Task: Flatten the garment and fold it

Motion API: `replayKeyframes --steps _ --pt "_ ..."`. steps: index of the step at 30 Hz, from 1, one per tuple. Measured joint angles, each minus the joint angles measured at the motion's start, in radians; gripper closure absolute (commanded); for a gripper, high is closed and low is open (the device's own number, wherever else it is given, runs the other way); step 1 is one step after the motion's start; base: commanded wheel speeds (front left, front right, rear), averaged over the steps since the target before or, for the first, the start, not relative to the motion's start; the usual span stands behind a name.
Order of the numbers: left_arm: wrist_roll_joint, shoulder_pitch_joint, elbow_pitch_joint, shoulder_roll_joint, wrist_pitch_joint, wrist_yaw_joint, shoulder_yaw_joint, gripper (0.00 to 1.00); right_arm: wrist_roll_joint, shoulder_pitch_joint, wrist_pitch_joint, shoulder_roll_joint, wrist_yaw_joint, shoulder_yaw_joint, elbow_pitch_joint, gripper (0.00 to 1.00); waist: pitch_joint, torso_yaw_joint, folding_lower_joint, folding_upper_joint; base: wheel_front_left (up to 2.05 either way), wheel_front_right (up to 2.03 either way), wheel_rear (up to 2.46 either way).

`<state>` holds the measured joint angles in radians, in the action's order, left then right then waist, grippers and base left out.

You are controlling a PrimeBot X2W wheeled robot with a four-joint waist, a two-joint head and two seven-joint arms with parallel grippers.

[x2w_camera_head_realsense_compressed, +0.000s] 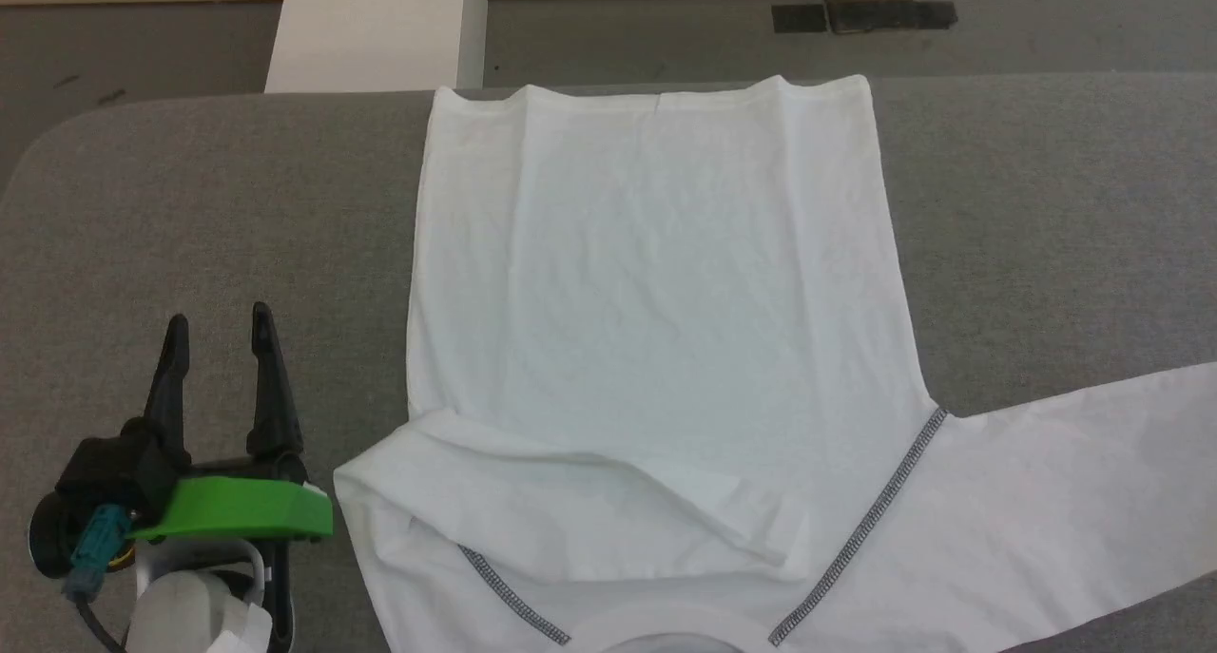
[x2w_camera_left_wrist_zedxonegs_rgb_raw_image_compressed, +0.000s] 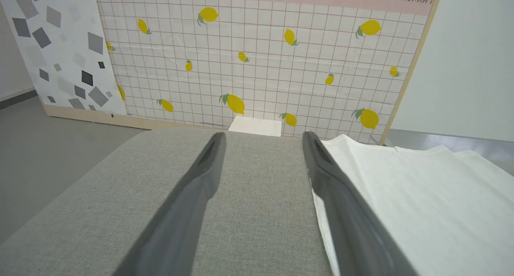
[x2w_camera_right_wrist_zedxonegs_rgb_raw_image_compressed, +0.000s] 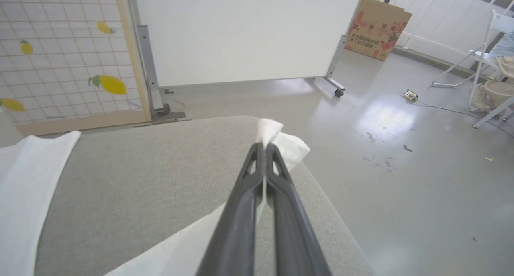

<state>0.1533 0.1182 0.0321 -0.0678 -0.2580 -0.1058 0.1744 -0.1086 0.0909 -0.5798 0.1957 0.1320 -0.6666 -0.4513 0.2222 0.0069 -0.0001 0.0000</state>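
**Fold under way: body flat, one sleeve in, one sleeve out.**
Nearest the robot, the collar (x2w_camera_head_realsense_compressed: 666,637) of the white long-sleeved garment (x2w_camera_head_realsense_compressed: 656,282) lies at the near edge of the grey tabletop (x2w_camera_head_realsense_compressed: 190,206). The left-side sleeve (x2w_camera_head_realsense_compressed: 589,487) is already laid across the shoulders, between the two grey-stitched seams. The left tool (x2w_camera_head_realsense_compressed: 219,316) stands released and empty just beside that shoulder, over bare tabletop. The right-side sleeve (x2w_camera_head_realsense_compressed: 1065,472) runs out to the right, and the right tool (x2w_camera_right_wrist_zedxonegs_rgb_raw_image_compressed: 263,144) is clenched on its cuff (x2w_camera_right_wrist_zedxonegs_rgb_raw_image_compressed: 277,133), holding it well above the table near the tabletop's corner. Farther off, the body lies smooth with only faint creases, its hem (x2w_camera_head_realsense_compressed: 656,97) at the far edge. Judgement: flattening looks done and the first sleeve fold is made. Left to do are the right-side sleeve fold-in, likely the step in hand, then the body folds.
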Motion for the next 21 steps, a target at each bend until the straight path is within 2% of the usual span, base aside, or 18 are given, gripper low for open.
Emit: replayKeyframes --steps 4,7,10,15,18,21 --pt "0.0 -0.005 0.007 0.0 0.0 -0.005 -0.009 0.0 -0.012 -0.053 -0.043 -0.049 0.0 0.126 -0.17 1.0 -0.023 -0.003 0.0 0.0 0.0 0.0 0.0" --pt "0.0 -0.006 0.016 0.0 0.0 -0.008 -0.02 0.0 -0.012 -0.085 -0.069 -0.058 0.0 0.289 -0.269 1.0 -0.034 0.002 0.0 0.0 0.0 0.0 0.0" --pt "0.0 -0.006 0.021 0.0 0.0 -0.008 -0.024 0.0 -0.007 -0.088 -0.08 -0.053 0.0 0.465 -0.309 1.0 -0.04 0.009 0.0 0.0 0.0 0.0 0.0" --pt "0.0 -0.006 0.028 0.0 0.0 -0.009 -0.029 0.0 0.014 -0.047 -0.08 -0.026 0.0 0.756 -0.275 1.0 -0.042 0.02 0.0 0.0 0.0 0.0 0.0" --pt "0.001 -0.006 0.031 0.0 0.0 -0.009 -0.033 0.0 0.032 0.011 -0.078 -0.026 0.0 0.922 -0.193 1.0 -0.04 0.028 0.0 0.0 0.0 0.0 0.0" --pt "0.005 -0.005 0.033 0.001 0.0 -0.009 -0.041 0.0 0.036 0.055 -0.069 -0.046 0.0 1.044 -0.099 1.0 -0.034 0.041 0.0 0.0 0.0 0.0 0.0"
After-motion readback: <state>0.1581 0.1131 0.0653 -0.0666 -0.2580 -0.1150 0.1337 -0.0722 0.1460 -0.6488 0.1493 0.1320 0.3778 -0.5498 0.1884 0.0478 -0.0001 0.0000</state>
